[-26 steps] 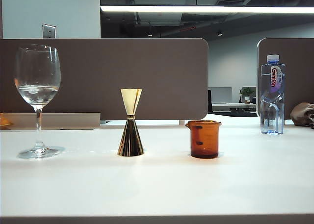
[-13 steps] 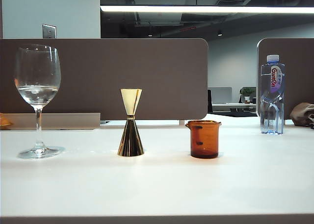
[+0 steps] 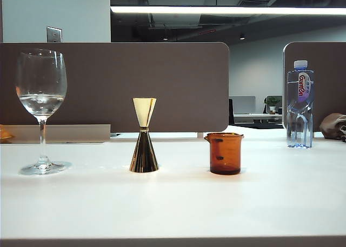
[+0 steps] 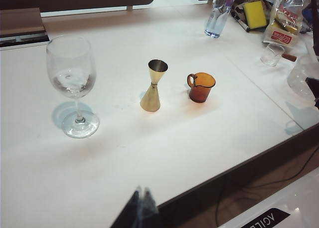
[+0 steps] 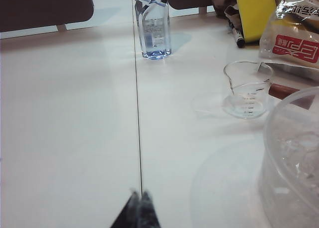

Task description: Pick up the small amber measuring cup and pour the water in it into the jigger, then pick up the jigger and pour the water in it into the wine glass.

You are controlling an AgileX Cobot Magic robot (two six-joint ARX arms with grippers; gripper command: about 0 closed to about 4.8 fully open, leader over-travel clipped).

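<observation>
The white table [image 3: 173,204] holds a wine glass [image 3: 41,109], a gold jigger [image 3: 144,135], an orange cup [image 3: 224,153] and a water bottle [image 3: 300,104], all standing apart.

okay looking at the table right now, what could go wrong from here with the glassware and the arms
1. The jigger stands with its narrow cone up; a nudge from either gripper could tip it.
2. The wine glass, tall on a thin stem with water in it, could topple if an arm sweeps past.
3. The right gripper, shut, sits near a clear measuring cup, not the small amber measuring cup. The left gripper looks shut.
</observation>
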